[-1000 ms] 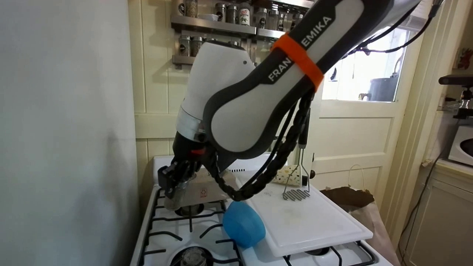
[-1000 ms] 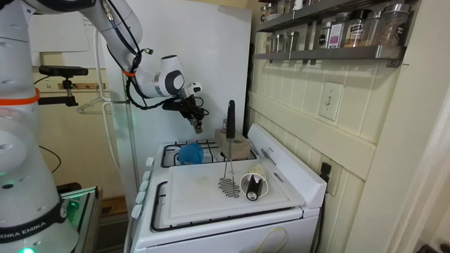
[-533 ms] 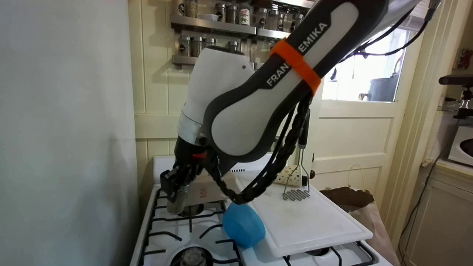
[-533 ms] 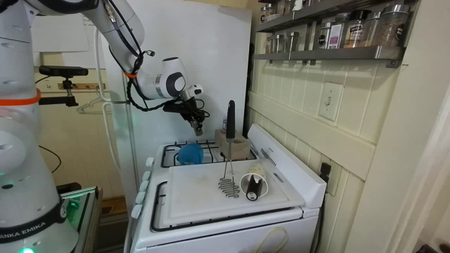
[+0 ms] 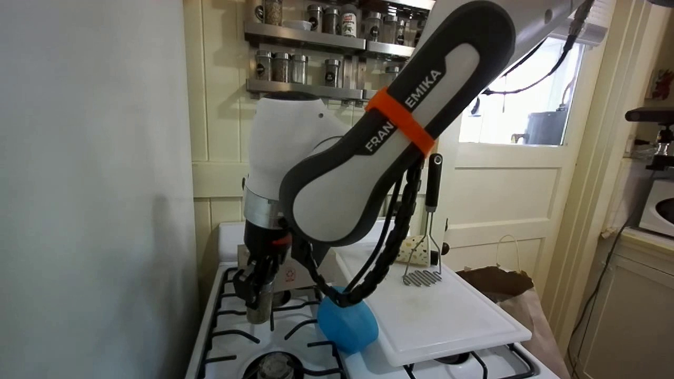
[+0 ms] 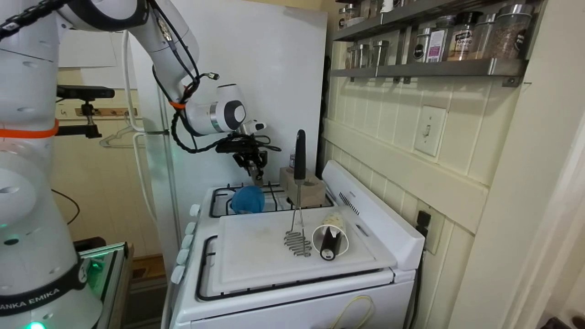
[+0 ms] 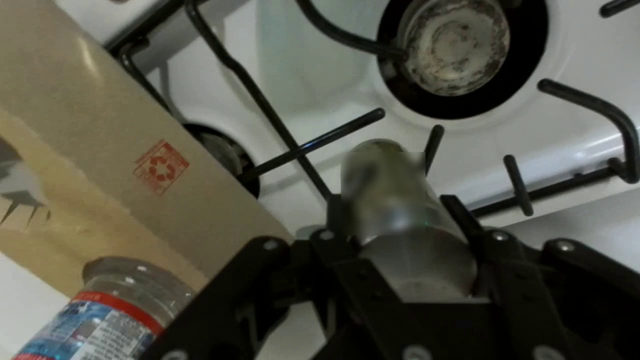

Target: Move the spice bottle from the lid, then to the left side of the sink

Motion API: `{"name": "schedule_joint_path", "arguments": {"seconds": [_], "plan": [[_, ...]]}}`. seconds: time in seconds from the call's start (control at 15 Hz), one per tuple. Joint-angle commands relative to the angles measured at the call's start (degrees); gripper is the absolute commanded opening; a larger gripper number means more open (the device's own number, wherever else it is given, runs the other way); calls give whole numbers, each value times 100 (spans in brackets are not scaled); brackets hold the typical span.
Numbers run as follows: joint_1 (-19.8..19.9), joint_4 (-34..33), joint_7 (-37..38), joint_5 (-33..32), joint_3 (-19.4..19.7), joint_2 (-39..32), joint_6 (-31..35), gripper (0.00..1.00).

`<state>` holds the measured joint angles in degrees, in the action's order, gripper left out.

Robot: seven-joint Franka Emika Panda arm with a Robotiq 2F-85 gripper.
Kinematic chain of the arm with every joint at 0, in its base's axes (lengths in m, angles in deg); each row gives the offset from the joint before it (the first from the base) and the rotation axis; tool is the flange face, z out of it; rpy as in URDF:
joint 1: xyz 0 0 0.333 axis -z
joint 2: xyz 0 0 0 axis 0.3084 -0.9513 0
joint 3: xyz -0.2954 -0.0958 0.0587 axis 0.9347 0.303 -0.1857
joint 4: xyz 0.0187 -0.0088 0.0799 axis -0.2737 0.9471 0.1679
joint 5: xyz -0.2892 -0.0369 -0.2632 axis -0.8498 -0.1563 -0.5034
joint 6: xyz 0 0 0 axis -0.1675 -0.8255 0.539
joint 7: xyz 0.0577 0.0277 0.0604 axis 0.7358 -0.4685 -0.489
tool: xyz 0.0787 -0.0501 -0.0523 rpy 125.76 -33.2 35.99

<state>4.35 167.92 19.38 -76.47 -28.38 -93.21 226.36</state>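
One stove [image 6: 292, 310] carries the white lid [image 6: 256, 252] toward its near edge in an exterior view. A cardboard box [image 6: 313, 195] stands near the far right corner, the gripper [image 7: 392, 212] hangs above the far half, and a blue bowl [image 6: 248, 199] sits nearer the left edge. The small spice bottle [image 5: 259, 311], tilted slightly, is clasped in the gripper.

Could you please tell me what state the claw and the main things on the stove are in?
Claw: closed on the spice bottle.
Spice bottle: held tilted over the stove.
Lid: lying flat on the stove.
Masher: standing upright on the lid.
Speckled cup: on its side, dark object inside.
Blue bowl: tilted, beside the lid.
Visible burners: no flame showing.
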Motion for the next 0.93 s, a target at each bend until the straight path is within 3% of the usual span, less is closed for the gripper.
{"name": "schedule_joint_path", "arguments": {"seconds": [0.0, 0.33, 0.87], "plan": [[-479, -599, -167, -242, 351, -255, -411, 23], [-706, -927, -528, 127, 341, -655, -528, 23], [-980, -1161, -312, -94, 631, -721, -817, 23]]}}
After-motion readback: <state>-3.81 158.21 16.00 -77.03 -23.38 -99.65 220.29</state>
